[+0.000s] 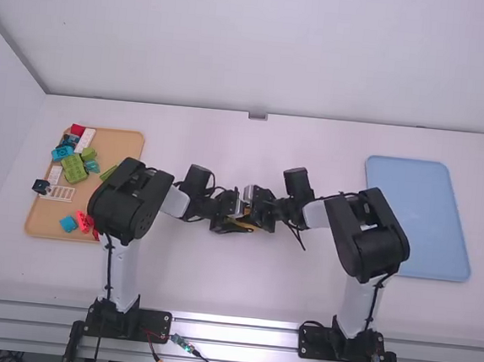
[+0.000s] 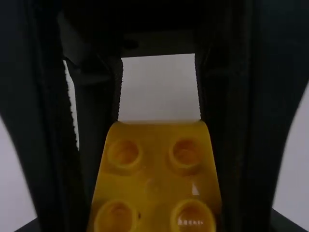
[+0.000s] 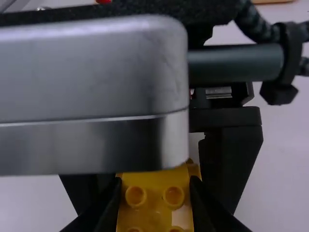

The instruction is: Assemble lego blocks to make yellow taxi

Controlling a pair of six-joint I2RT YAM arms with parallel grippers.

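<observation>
Surface [image 1: 249, 292]: the work is off it or just over it, near the middle; I can't tell whether anything below bears the load, so the pushing should be taken up between the two grippers.
Blue tray [image 1: 417, 213]: at the right, well apart from the work; no need to reach there for this step.
Tan tray [image 1: 122, 143]: at the left, holding the loose blocks; best left alone until this join is sound.
Right gripper [image 3: 155, 182]: jaws closed on the yellow piece, one finger on each side; press slowly and straight, without twisting.
Left gripper [image 1: 237, 223]: jaws look closed on the yellow piece too, farther back; it should be the steady hand while the other pushes.
Yellow piece [image 2: 152, 176]: between the two grippers, taxi bodywork by its colour; I can't tell if it is one block or two. The step is probably seating or squaring it, and uneven force could tilt it or make it slip.
Green block [image 1: 73, 169]: lying in the tan tray, not needed for this press.
Studs [image 2: 185, 152]: round and exposed on the yellow piece; line them up squarely before any push, and check for a gap afterwards.
</observation>
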